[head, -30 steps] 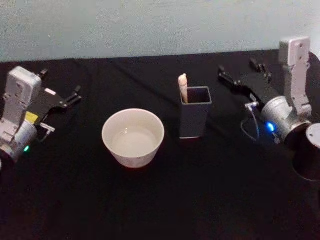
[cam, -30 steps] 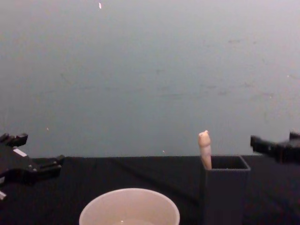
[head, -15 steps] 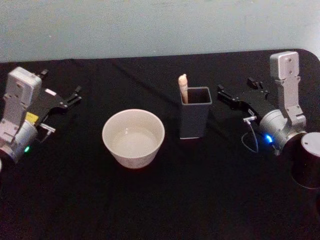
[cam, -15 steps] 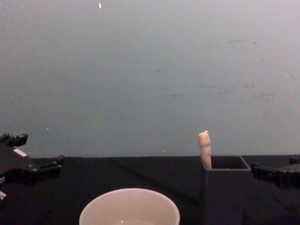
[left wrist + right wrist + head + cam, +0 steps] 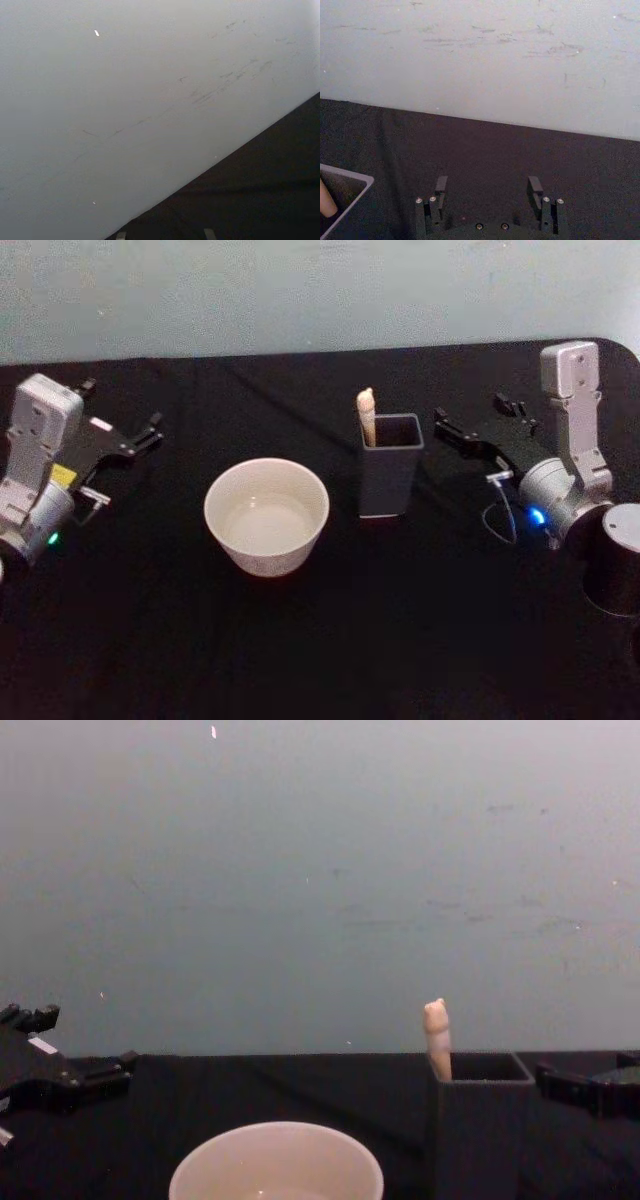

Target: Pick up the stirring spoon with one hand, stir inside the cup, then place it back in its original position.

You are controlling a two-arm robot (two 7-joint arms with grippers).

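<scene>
The holder (image 5: 389,476) (a dark square box) stood upright on the black table (image 5: 330,640). The spoon (image 5: 366,416) stood in the holder's left near corner, its beige handle with the knob rising above the rim; the bowl of the spoon was hidden inside. The cup (image 5: 266,515) sat just left of the holder, slightly nearer the robot, apart from it, with a pale interior.

The right gripper (image 5: 470,423) hovered just right of the holder at about rim height, fingers spread wide, holding nothing and touching nothing. In the right wrist view its two fingers (image 5: 440,186) stood well apart, the holder's corner (image 5: 350,186) beside them. The left gripper (image 5: 122,427) sat parked well left of the holder, fingers apart, empty.
</scene>
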